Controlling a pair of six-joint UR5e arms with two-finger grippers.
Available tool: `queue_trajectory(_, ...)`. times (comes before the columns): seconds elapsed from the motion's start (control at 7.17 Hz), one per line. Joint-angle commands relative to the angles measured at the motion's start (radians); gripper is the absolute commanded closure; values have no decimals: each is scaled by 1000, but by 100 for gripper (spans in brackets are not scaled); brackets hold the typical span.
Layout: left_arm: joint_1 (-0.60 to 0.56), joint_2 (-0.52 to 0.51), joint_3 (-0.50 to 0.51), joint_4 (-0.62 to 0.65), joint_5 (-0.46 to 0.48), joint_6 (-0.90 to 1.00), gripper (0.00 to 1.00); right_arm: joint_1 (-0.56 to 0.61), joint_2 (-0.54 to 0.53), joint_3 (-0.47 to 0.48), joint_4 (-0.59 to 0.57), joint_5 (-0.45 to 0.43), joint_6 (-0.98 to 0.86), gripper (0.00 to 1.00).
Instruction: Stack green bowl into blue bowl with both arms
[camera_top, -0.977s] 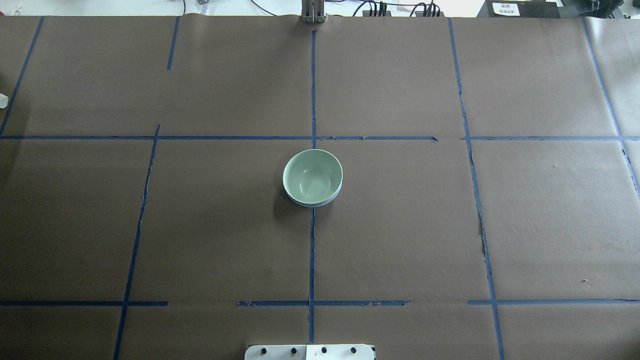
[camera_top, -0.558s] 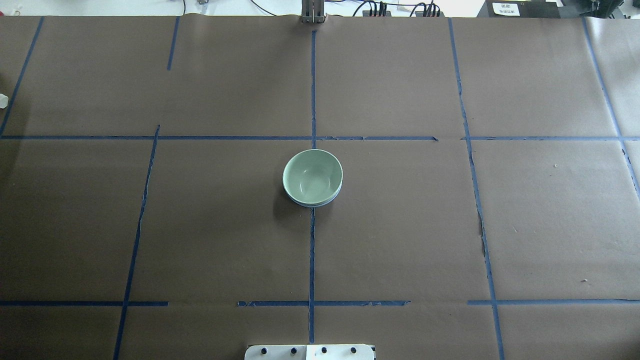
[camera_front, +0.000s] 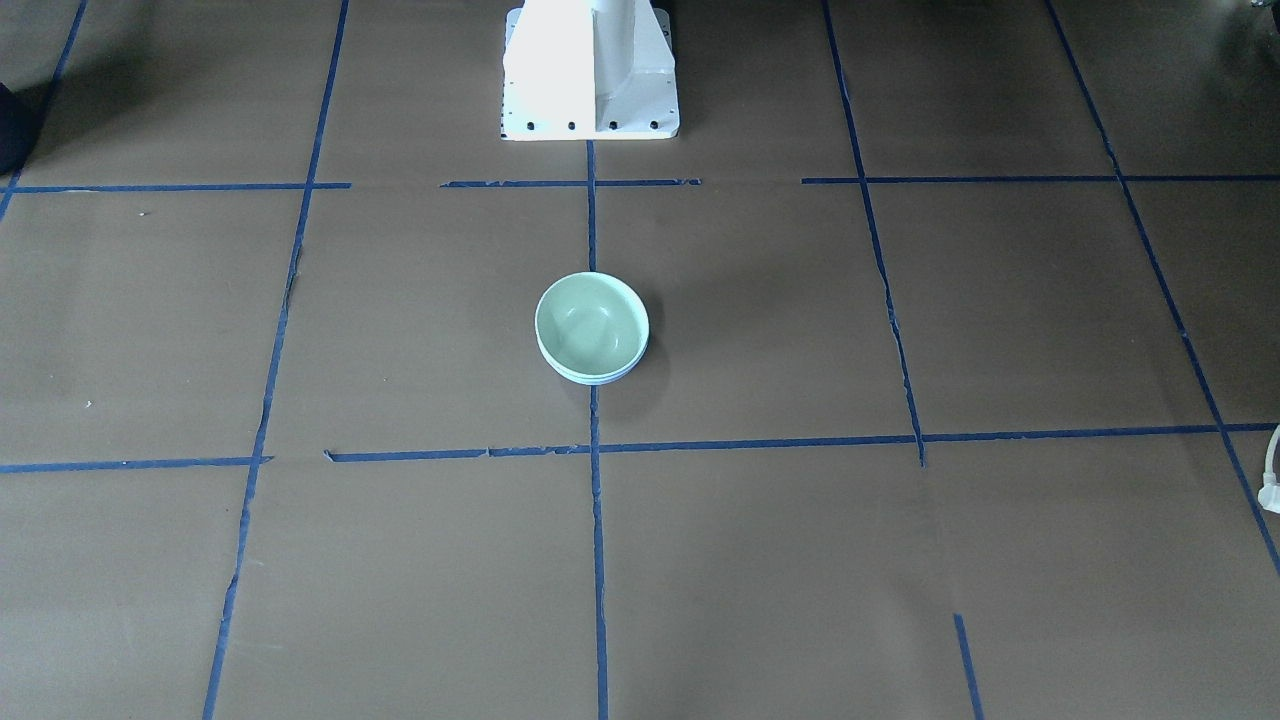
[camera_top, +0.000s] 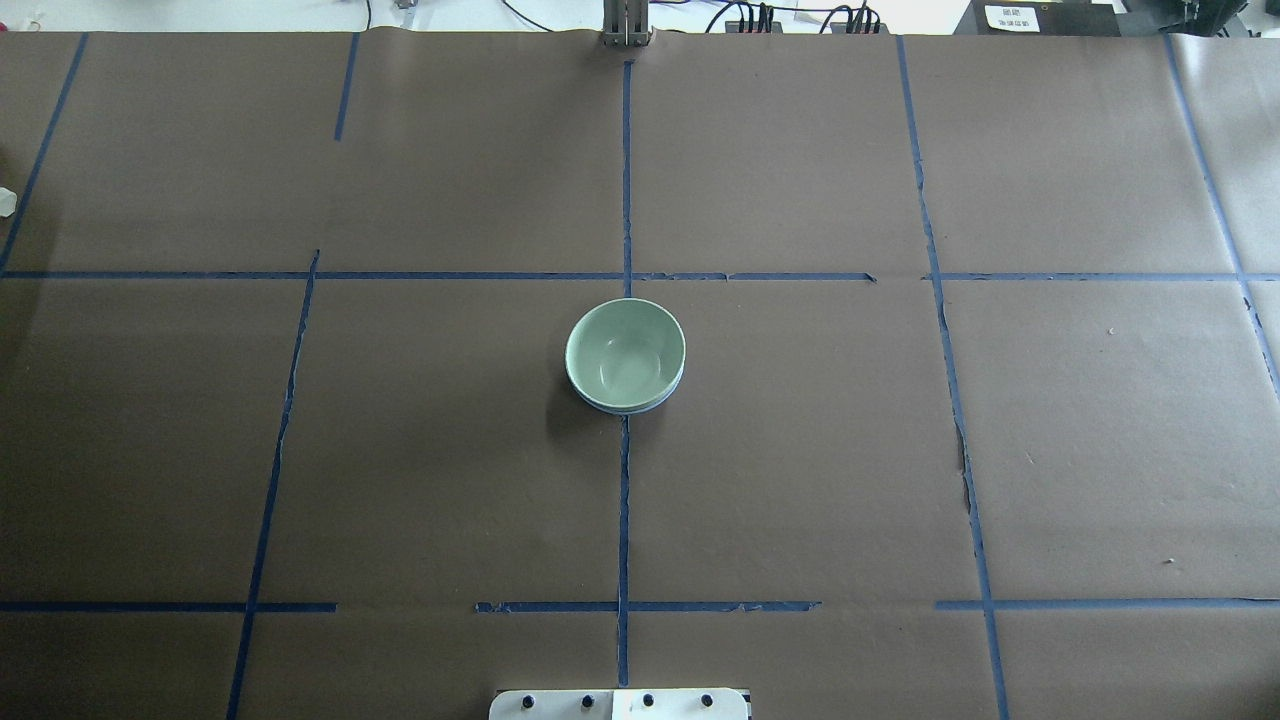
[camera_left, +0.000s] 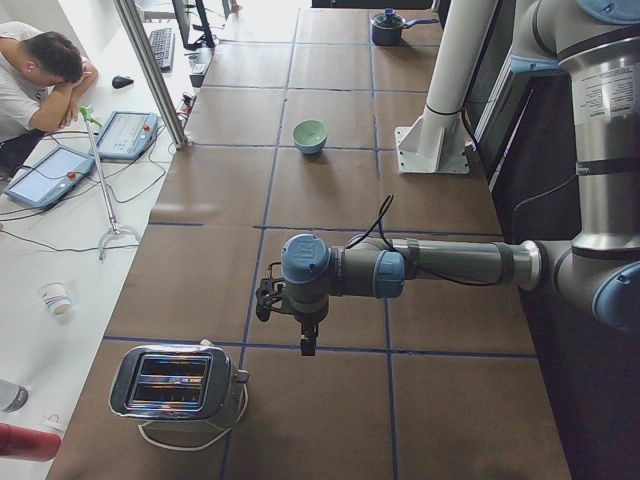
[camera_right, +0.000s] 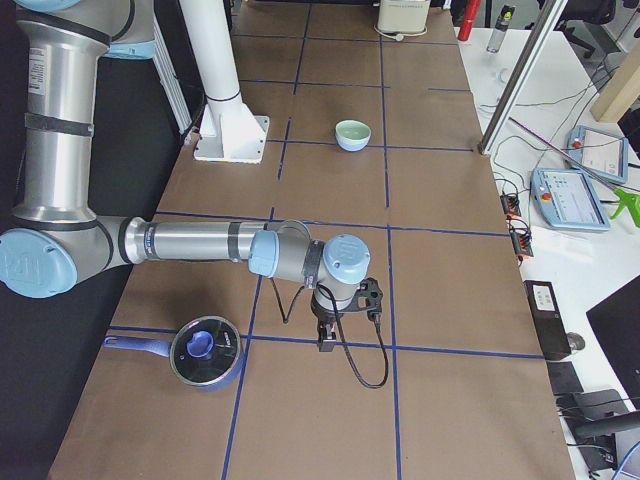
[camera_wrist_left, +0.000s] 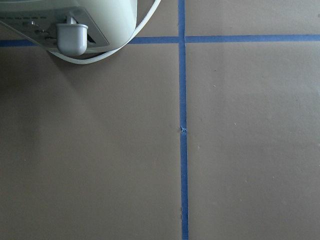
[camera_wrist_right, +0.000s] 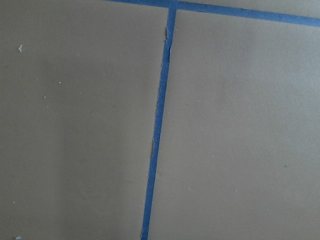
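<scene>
The green bowl (camera_top: 625, 350) is seen nested in the blue bowl (camera_top: 625, 410), well apart from the left gripper (camera_left: 308, 343) and the right gripper (camera_right: 325, 340); their finger spacing cannot be told.

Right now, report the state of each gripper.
Left gripper: open or closed cannot be told; it shows only in a side view.
Right gripper: open or closed cannot be told; it shows only in a side view.

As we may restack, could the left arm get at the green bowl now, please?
Probably yes: the left arm is far off by the toaster, but nothing stands between it and the green bowl.
</scene>
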Motion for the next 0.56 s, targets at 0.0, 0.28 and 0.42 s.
queue_trajectory(0.0, 1, 0, 0, 0, 0, 0, 0, -1, 0, 0, 0, 0, 0, 0)
queue_trajectory(0.28, 1, 0, -2, -2, 0, 0, 0, -4, -3, -12, 36, 0, 2, 0)
queue_trajectory(0.42, 1, 0, -2, -2, 0, 0, 0, -8, -3, -23, 47, 0, 2, 0)
